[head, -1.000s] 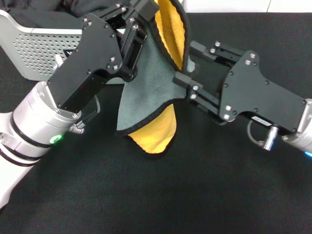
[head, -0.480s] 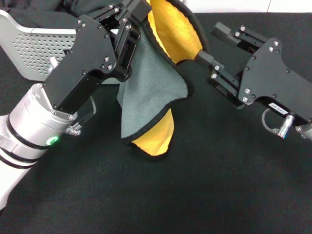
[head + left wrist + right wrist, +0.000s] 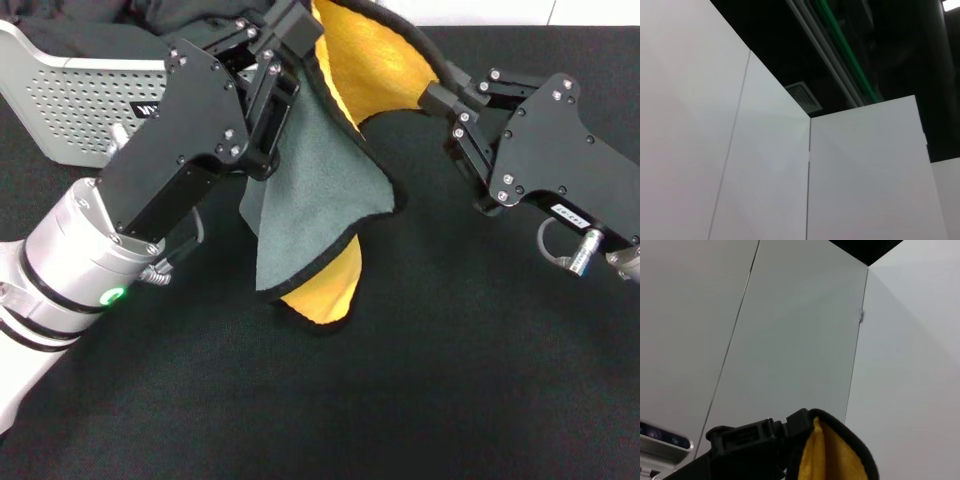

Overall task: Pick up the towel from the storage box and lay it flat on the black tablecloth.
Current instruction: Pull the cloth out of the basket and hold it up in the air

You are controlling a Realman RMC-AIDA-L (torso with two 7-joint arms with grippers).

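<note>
— Where was the plush towel (image 3: 325, 190) — yellow-orange on one face, grey on the other, black-trimmed — at that moment?

— Off the counter and hanging. It was strung between the two end effectors along its upper edge, with the grey face sagging toward the camera and a yellow-orange fold drooping at the bottom. That low fold hung close over the large black textured tablecloth (image 3: 400, 400); whether it touched, I could not tell.

— And which way did it run from each end effector?

— The held edge ran roughly side to side across the robot's front. The left end effector (image 3: 290, 30) was closed on the upper left corner, near the top of the head view. The right end effector (image 3: 437, 95) was closing on the black trim at the other end of that edge — the right wrist view showed the yellow face and trim (image 3: 840, 455) right up against it. Most of the cloth hung below and nearer the left arm.

— So what did the coming move turn on?

— On that long axis, I judged. The edge was not yet taut, so the arms would need to draw apart along it, then lower the towel toward the robot so the drooping fold opens out instead of tucking under.

— And the light grey perforated plastic storage box (image 3: 75, 100)?

— Behind the left arm, at the far left, its near end close to the towel. The left wrist view showed only white wall panels.
</note>
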